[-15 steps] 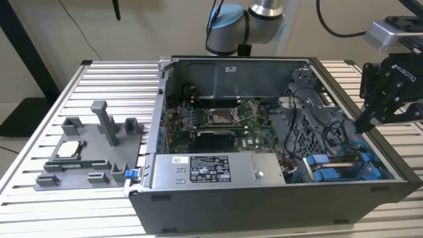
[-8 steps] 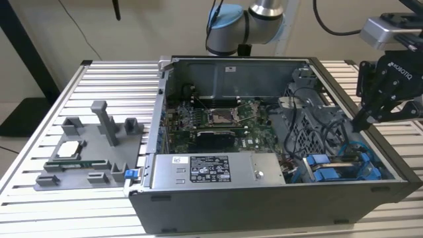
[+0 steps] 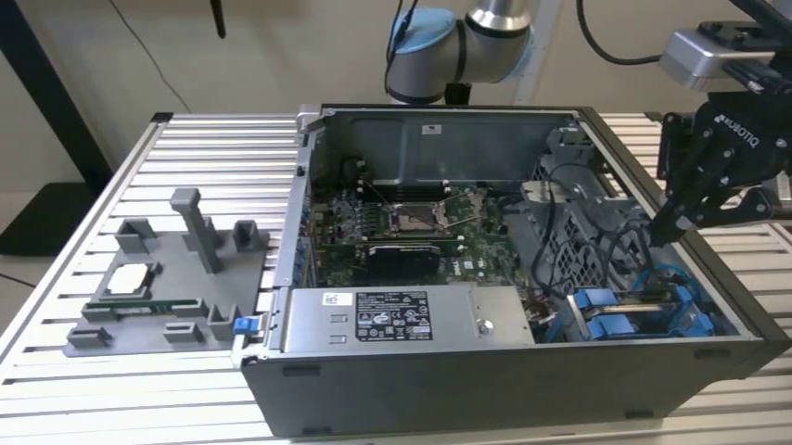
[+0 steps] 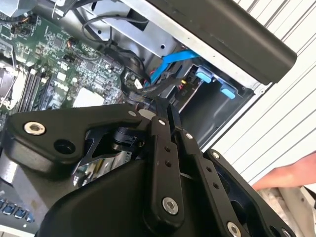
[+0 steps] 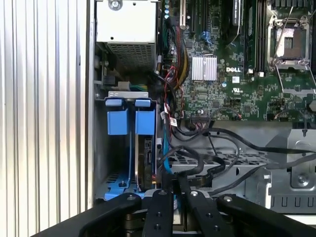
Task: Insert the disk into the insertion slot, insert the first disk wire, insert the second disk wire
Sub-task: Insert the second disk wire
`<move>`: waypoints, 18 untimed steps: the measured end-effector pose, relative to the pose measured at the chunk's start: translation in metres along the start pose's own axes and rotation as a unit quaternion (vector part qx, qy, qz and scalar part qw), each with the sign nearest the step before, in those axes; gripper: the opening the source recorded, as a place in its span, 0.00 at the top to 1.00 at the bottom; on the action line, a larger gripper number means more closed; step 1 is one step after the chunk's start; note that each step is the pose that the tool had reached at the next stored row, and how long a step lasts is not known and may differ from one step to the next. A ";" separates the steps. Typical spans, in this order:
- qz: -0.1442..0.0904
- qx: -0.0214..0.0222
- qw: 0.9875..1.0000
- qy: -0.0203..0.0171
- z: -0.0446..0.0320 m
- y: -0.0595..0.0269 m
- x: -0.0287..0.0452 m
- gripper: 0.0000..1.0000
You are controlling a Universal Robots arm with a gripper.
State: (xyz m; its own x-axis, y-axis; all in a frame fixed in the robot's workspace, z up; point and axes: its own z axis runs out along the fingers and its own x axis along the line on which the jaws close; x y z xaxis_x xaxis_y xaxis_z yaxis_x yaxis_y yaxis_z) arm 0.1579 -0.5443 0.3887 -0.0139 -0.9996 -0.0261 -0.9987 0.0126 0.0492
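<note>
- In the exterior view, an open computer case (image 3: 495, 371) lies on its side on a ribbed metal surface (image 3: 74, 389). The black tool (image 3: 669, 232) hangs over the case's corner that is nearest the exterior view's right. It reaches down just above the blue drive bay, the insertion slot (image 3: 644, 315), most likely to work on the wires there. A grey power-supply box (image 3: 396, 320) sits along the case's near edge. A grey holder with small parts (image 3: 161, 287) rests on the surface, right beside the case, toward the exterior view's left.
- In the second wrist view, the tool's (image 4: 160, 106) two thin fingers are pressed together. A dark wire (image 4: 148, 91) sits right at the tips, so it looks pinched, but I cannot be sure. A blue cable (image 4: 177, 59) runs just beyond it, toward the slot's blue tabs (image 4: 205, 76). Part of a person's hand (image 4: 291, 175) shows at the edge of the surface.
- In the first wrist view, the disk (image 5: 145, 158) already stands inside the insertion slot (image 5: 98, 158), its blue carrier handles (image 5: 128, 118) facing up. Black wires (image 5: 217, 153) loop beside it, near the green motherboard (image 5: 232, 74). The tool (image 5: 175, 185) points at the disk's near end, where the wires plug in.
</note>
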 end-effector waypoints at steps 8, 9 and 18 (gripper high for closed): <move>0.000 0.001 1.000 -0.001 0.0004 0.0124 0.0012 1.00; 0.000 0.001 1.000 -0.001 0.0005 0.0138 0.0014 1.00; 0.000 0.002 1.000 -0.004 0.0009 0.0252 0.0073 1.00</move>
State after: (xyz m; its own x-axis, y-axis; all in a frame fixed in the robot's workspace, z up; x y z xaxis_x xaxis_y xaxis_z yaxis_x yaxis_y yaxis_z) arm 0.1326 -0.5512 0.3888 -0.0139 -0.9993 -0.0345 -0.9989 0.0123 0.0454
